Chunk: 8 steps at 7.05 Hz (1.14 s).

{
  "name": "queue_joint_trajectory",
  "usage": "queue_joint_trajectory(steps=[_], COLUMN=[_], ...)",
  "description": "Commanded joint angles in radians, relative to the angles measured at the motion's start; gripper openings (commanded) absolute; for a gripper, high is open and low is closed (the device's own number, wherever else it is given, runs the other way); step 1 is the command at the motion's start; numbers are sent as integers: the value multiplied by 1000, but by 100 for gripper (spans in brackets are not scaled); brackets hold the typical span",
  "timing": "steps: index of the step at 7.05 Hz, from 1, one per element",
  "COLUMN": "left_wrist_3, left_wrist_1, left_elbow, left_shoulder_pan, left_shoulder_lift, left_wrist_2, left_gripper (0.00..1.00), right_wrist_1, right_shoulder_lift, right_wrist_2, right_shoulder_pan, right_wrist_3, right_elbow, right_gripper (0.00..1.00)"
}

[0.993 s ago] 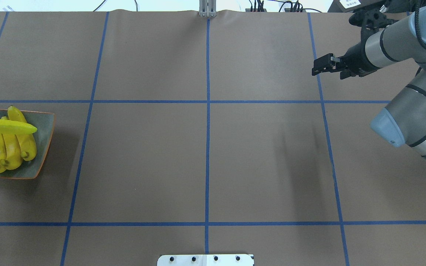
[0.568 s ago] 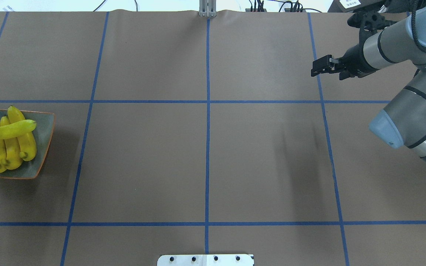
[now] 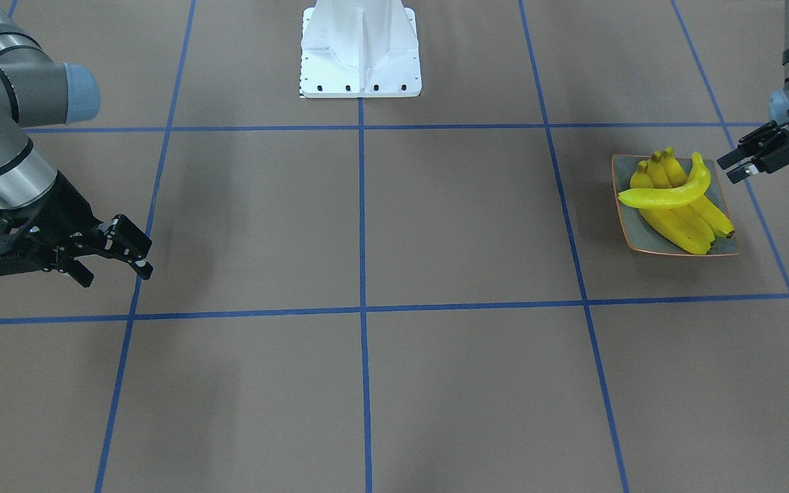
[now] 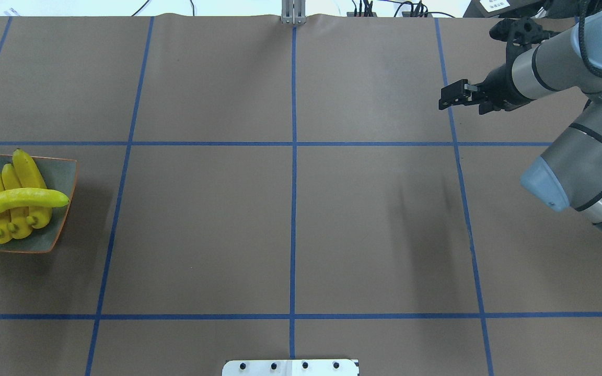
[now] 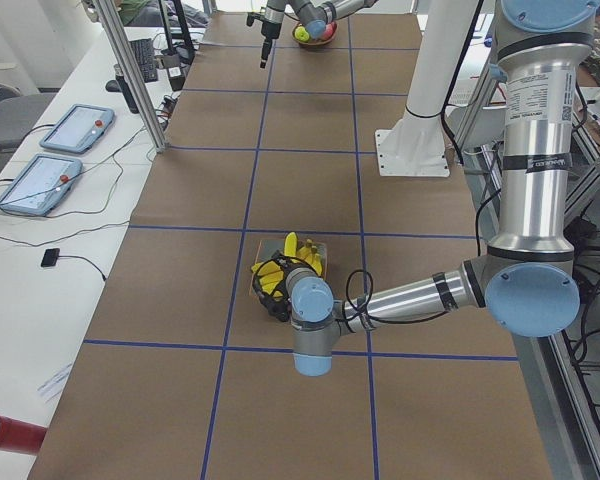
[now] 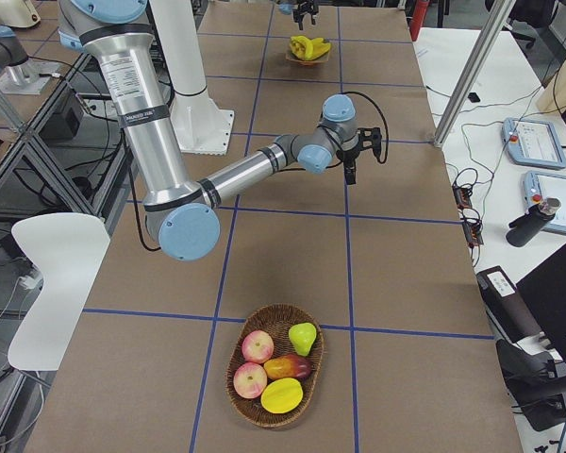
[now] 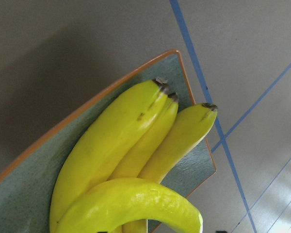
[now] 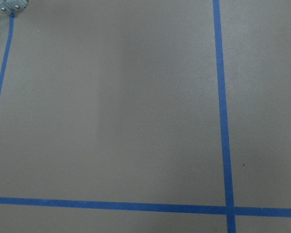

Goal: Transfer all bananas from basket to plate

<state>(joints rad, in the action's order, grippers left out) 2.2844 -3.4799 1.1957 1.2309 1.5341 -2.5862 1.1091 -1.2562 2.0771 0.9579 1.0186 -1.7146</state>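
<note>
At the front-facing view's right, four bananas [image 3: 668,197] are stacked on the plate [image 3: 629,231] (one crosswise, room lacking); the left claw [image 3: 725,172] and right claw [image 4: 447,98] are held spread, empty.

The top banana [image 4: 19,201], a second ago held in the jaws of the left gripper [image 3: 729,171] over the middle of the other three bananas [image 4: 23,166], is now free, lying crosswise on their middles just ahead of the parted jaw tips, which have drawn back
</note>
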Motion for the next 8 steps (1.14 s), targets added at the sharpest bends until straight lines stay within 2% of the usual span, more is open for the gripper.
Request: queue_joint_trajectory(steps=[1, 3, 4, 6, 8], left_wrist_3=[15, 4, -113, -563, -742], left_wrist_1=[-1, 13, 56, 308, 457], left_elbow=[14, 51, 53, 61, 71], left_shoulder_pan=[5, 60, 132, 223, 260], left_shoulder_lift=[11, 53, 90, 96, 139], left_wrist_2=[0, 17, 33, 34, 53], left_gripper=[100, 100, 100, 100, 100], right_wrist_1=[2, 55, 95, 248, 357], right_shoulder_lift=[1, 11, 12, 15, 11], right_wrist_2=[1, 12, 12, 11, 11], right_shoulder_pan=[1, 8, 25, 79, 137], right_wrist_3=[-2, -14, -43, -235, -365], right_elbow=[0, -2, -2, 1, 3], right_gripper=[100, 100, 100, 100, 100])
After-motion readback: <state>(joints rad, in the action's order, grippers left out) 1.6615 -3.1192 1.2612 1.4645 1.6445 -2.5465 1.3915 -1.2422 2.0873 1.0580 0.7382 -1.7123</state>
